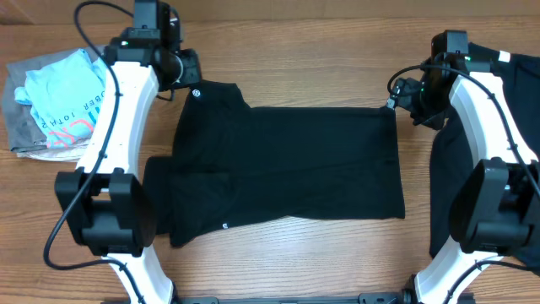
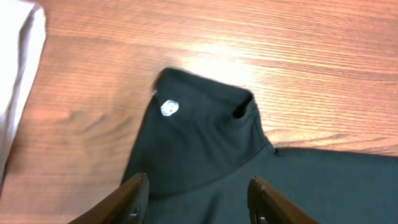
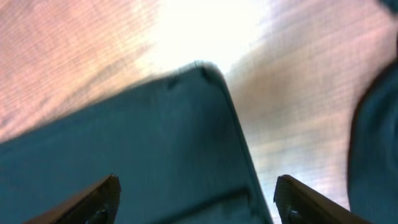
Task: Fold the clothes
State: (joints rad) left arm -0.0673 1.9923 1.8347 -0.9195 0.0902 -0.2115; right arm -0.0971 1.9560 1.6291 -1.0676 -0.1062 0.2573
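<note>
A black garment point(image 1: 283, 165) lies spread flat across the middle of the wooden table, with a small white logo near its far left corner point(image 2: 168, 107). My left gripper point(image 1: 187, 74) is open above that far left corner, its black fingers point(image 2: 198, 190) apart over the cloth. My right gripper point(image 1: 403, 95) is open above the far right corner of the garment point(image 3: 205, 71), with fingers point(image 3: 196, 190) wide on either side of the edge. Neither gripper holds anything.
A pile of light blue and grey clothes point(image 1: 55, 105) lies at the far left. Another dark garment point(image 1: 506, 143) lies at the right edge under the right arm; it also shows in the right wrist view point(image 3: 376, 143).
</note>
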